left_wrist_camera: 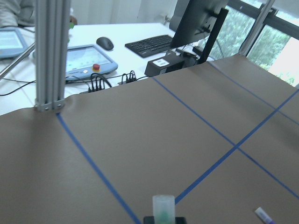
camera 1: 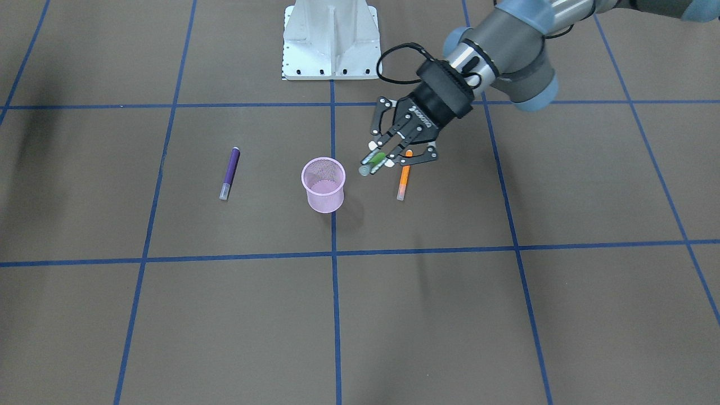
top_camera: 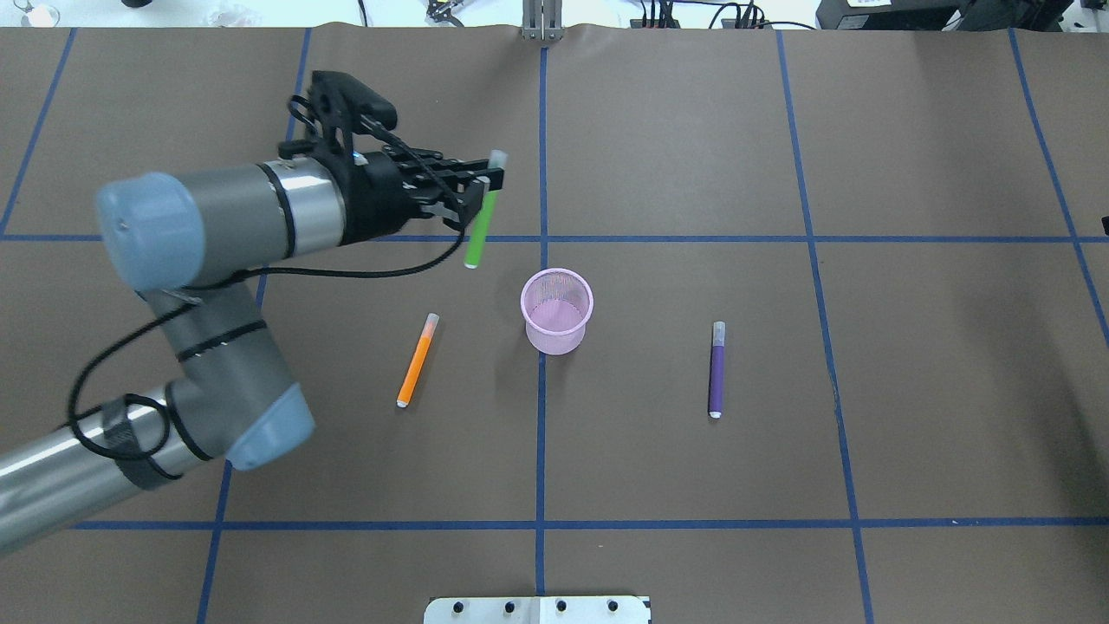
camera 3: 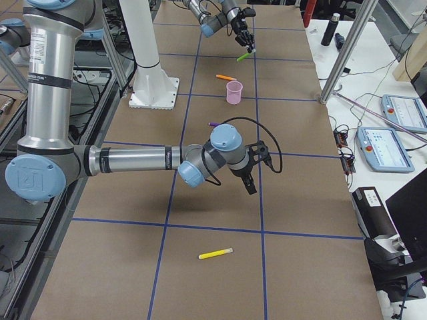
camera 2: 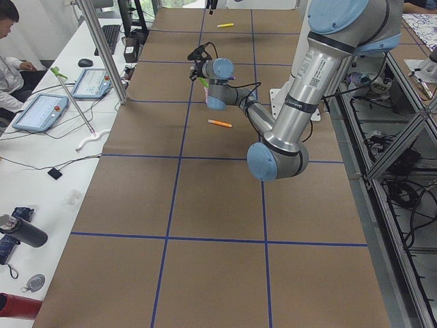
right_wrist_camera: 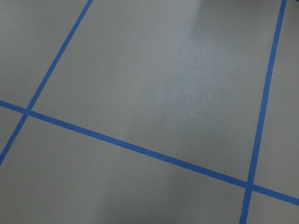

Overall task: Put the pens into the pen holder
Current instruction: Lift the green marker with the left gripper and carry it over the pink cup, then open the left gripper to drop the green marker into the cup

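- The left hand [top_camera: 483, 192] pinches the green pen [top_camera: 478, 230] in the air, just left of the pen holder [top_camera: 554, 340].
- On the desk [top_camera: 780, 433], the orange pen [top_camera: 417, 361] lies left of the pen holder and the purple pen [top_camera: 716, 373] lies right of it.
- Right hand [camera 3: 250, 187]: spread wide.

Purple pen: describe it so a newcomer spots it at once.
Start at the pink mesh pen holder, central in the overhead view. One pen lies flat to its right, apart from it. That purple pen is alone there; the orange pen and green pen are left of the holder.
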You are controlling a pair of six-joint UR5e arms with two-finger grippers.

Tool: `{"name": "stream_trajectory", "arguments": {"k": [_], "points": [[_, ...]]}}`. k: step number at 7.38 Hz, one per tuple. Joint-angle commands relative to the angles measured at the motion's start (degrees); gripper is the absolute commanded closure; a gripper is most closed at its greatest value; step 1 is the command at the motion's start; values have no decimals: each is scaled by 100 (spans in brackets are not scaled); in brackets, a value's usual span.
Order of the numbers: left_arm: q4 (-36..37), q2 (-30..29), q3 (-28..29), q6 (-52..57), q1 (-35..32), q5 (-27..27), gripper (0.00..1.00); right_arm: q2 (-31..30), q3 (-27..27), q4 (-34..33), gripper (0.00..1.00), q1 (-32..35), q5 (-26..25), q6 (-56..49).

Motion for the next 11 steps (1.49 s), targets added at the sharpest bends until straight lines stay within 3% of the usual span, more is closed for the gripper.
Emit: {"name": "stream_trajectory", "arguments": {"k": [1, 8, 9, 10, 11], "points": [[-1070, -509, 975, 37, 585, 1011, 100, 0, 9, 4, 1, 0, 0, -7], [-1373, -606, 1453, 239, 912, 1374, 97, 0, 9, 13, 1, 0, 0, -7], [-1356, -745, 1462, 230, 973, 1382, 44, 0, 9, 13, 1, 0, 0, -7], [-1347, -747, 1462, 195, 999, 1391, 0, 0, 9, 13, 1, 0, 0, -7], [-1381, -755, 1427, 160, 1113, 1548, 0, -8, 0, 13, 1, 0, 9, -24]]}}
